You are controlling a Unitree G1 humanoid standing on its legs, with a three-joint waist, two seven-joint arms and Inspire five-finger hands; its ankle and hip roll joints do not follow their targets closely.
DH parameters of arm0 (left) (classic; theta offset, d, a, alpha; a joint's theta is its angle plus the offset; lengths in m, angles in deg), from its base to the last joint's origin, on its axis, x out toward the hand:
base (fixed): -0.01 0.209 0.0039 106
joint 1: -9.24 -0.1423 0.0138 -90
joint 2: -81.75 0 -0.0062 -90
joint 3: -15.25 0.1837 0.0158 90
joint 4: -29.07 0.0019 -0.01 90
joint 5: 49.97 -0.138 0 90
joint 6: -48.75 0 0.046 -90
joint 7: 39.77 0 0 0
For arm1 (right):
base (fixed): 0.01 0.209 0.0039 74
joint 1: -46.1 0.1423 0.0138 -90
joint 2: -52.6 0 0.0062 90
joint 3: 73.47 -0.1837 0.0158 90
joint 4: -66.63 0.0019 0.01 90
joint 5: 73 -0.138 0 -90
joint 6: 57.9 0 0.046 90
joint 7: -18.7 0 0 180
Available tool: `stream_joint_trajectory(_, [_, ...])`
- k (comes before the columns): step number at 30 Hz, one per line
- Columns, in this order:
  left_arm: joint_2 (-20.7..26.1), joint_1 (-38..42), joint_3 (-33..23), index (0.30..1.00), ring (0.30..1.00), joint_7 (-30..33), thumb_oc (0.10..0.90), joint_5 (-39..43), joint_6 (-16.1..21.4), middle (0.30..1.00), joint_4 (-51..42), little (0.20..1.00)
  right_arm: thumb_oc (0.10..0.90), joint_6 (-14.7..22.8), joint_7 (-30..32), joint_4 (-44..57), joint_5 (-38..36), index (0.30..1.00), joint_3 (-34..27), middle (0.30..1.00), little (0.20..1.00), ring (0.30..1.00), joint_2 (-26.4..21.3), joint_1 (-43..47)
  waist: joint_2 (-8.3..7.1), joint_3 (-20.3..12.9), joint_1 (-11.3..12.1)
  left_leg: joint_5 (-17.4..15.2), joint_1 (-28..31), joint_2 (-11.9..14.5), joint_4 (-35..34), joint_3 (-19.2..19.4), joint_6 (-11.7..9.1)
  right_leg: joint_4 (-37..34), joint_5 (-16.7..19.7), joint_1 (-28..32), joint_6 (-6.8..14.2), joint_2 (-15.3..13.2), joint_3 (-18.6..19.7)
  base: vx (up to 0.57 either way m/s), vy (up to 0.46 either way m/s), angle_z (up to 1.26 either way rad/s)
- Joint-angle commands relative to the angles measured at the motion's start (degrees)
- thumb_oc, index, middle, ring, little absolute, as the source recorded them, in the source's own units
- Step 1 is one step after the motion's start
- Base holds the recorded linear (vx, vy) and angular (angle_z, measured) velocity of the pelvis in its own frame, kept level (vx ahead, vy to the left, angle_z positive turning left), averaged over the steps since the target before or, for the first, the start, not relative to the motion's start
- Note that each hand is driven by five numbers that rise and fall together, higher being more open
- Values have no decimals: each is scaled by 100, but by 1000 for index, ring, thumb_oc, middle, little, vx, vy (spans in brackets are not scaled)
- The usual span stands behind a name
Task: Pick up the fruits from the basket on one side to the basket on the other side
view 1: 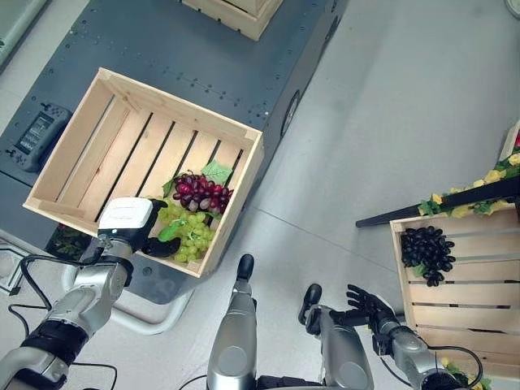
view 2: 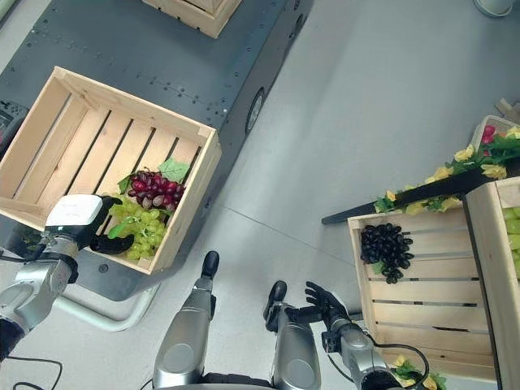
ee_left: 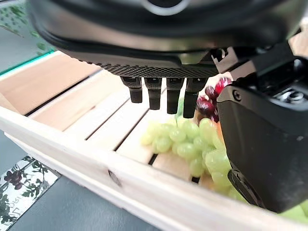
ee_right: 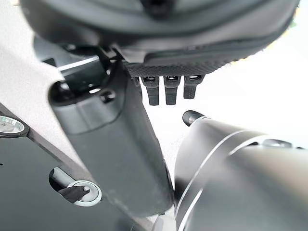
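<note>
A wooden crate (view 1: 179,110) sits on the left. In its near right corner lie a bunch of red grapes (view 1: 199,192) and a bunch of green grapes (view 1: 193,233). My left hand (view 1: 130,223) reaches over the crate's near rim, its fingers (ee_left: 154,94) straight and open just above the green grapes (ee_left: 185,142), with nothing held. A second crate (view 1: 455,313) on the right holds black grapes (view 1: 426,250). My right hand (view 1: 370,307) hangs low beside that crate, open with its fingers (ee_right: 166,89) spread over the floor.
The left crate rests on a dark grey platform (view 1: 203,49), with another crate (view 1: 236,12) at its far end. A black bar with yellow flowers and leaves (view 1: 471,195) runs behind the right crate. Further right, a third crate (view 2: 496,268) holds green grapes.
</note>
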Motion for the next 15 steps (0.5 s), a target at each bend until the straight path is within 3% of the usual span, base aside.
stream_joint_trajectory(1, [272, 348, -34, 900, 900, -204, 800, -170, -152, 900, -97, 900, 800, 99, -15, 28, 67, 900, 87, 900, 900, 900, -329, -119, -22, -63, -185, -427, -332, -489, 741, 264, 161, -409, 468, 70, -297, 568, -264, -5, 27, -5])
stream_joint_trajectory(8, [193, 615, 214, 900, 900, -473, 800, -214, -400, 900, 171, 900, 800, 129, -57, -41, 2, 900, 87, 900, 900, 900, -348, -6, -100, -17, -216, -430, -388, -475, 783, 289, 165, -395, 483, 32, -296, 584, -251, 0, 0, 0])
stream_joint_trajectory(15, [-239, 1097, 524, 900, 900, 465, 800, -422, -330, 900, 1143, 900, 800, 92, -42, -38, 26, 900, 301, 900, 900, 900, -223, 130, -246, -36, -293, -443, -411, -422, 817, 344, 168, -387, 512, -10, -294, 617, -180, 0, 0, 0])
